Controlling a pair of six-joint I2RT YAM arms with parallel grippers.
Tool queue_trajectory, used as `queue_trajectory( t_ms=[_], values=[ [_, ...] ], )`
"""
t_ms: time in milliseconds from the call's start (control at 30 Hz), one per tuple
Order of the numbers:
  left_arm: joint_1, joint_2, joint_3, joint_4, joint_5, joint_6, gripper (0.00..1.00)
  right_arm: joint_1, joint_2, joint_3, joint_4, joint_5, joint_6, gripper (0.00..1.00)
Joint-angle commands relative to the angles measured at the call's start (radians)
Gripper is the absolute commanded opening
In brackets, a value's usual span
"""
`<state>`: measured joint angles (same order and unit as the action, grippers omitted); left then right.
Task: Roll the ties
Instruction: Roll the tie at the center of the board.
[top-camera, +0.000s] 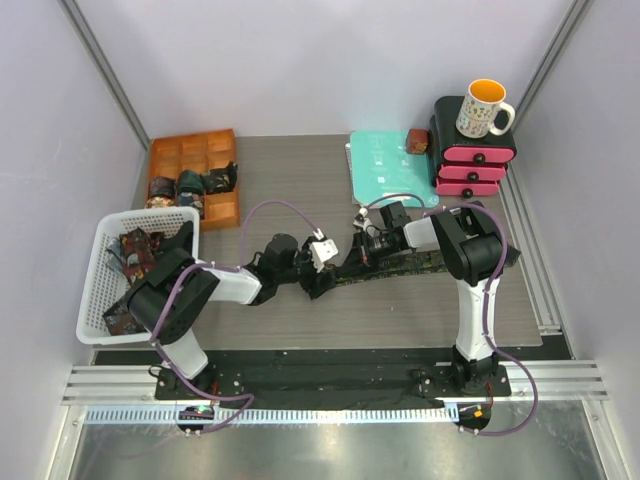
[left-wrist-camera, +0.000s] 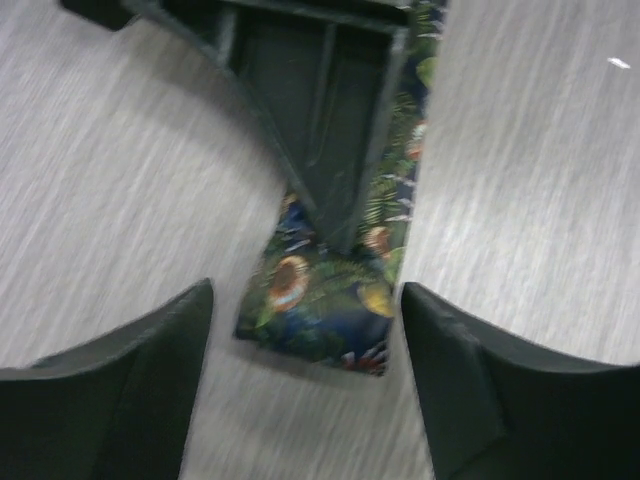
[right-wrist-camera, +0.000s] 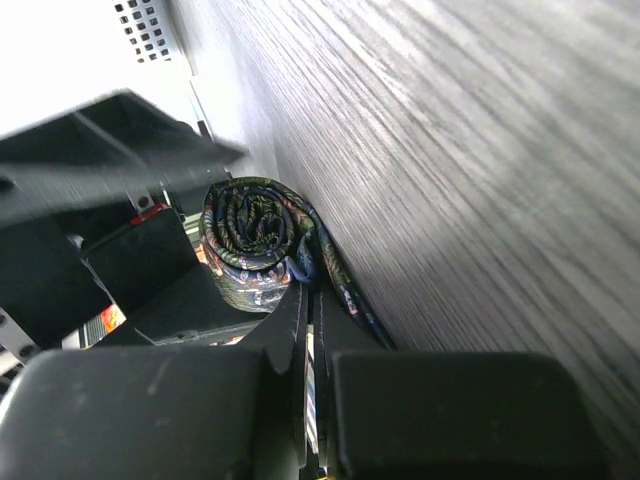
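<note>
The left gripper (left-wrist-camera: 305, 305) stood spread wide and held nothing; the end of the multicolour tie (left-wrist-camera: 335, 300) lay on the grey table (left-wrist-camera: 520, 180), between its two fingers. The right gripper (right-wrist-camera: 312, 300) was pressed together, pinching the strip of the tie, and the rolled end (right-wrist-camera: 250, 235) sat just beyond its fingertips.
</note>
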<state>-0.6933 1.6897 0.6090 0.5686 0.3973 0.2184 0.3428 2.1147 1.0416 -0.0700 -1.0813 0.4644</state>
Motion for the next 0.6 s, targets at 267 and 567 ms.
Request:
queue_trajectory(
  t_ms=[267,567],
  values=[
    [-0.023,-0.016,0.165,-0.312,0.014,0.113,0.39,0.001,0.084,-0.038,-0.128,0.233,-0.063,0.01],
    [-0.058,0.106,0.425,-0.78,-0.049,0.216,0.28,-0.04,-0.059,-0.023,-0.132,0.19,0.005,0.28]
  ],
)
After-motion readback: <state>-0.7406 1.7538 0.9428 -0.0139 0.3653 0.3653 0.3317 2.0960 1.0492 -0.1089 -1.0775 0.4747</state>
